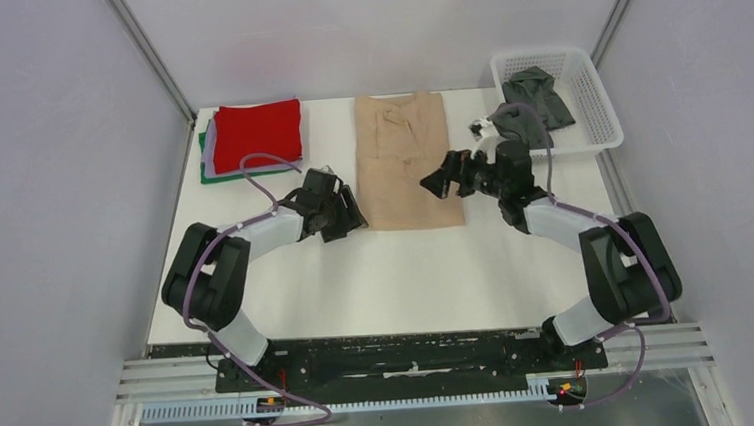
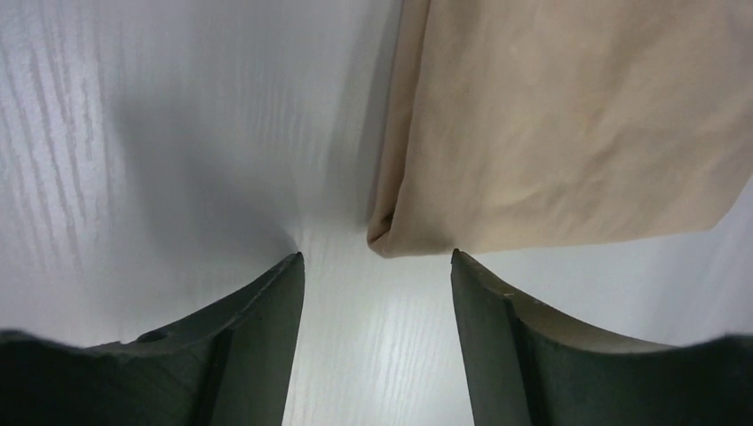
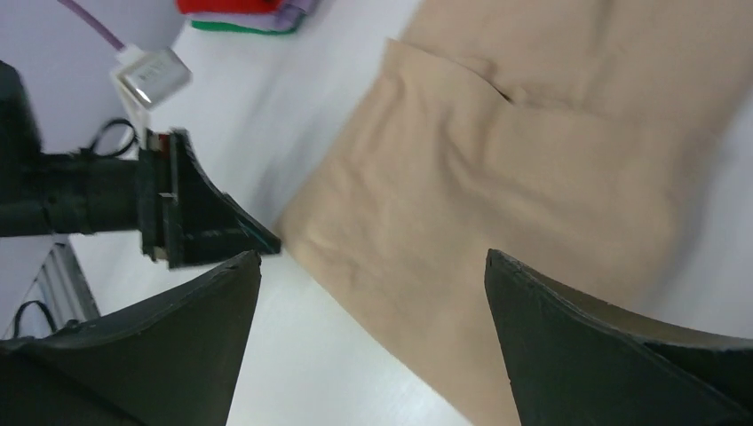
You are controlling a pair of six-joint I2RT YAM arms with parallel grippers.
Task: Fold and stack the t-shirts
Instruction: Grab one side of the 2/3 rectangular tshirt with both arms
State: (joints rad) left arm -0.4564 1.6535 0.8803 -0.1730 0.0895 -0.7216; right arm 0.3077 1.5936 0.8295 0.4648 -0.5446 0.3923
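I am holding my left pincer (image 2: 376,255) open and low over the white wood-grain table (image 2: 133,133), with nothing between its fingers. The long folded strip of tan cloth t-shirt (image 1: 404,161) is lying mid-table, its long axis running away from my bases. Its near left corner is sitting just ahead of my gap. My right pincer (image 1: 433,181) is also hovering open, farther up the strip's right edge, so my left is nearer that hem.
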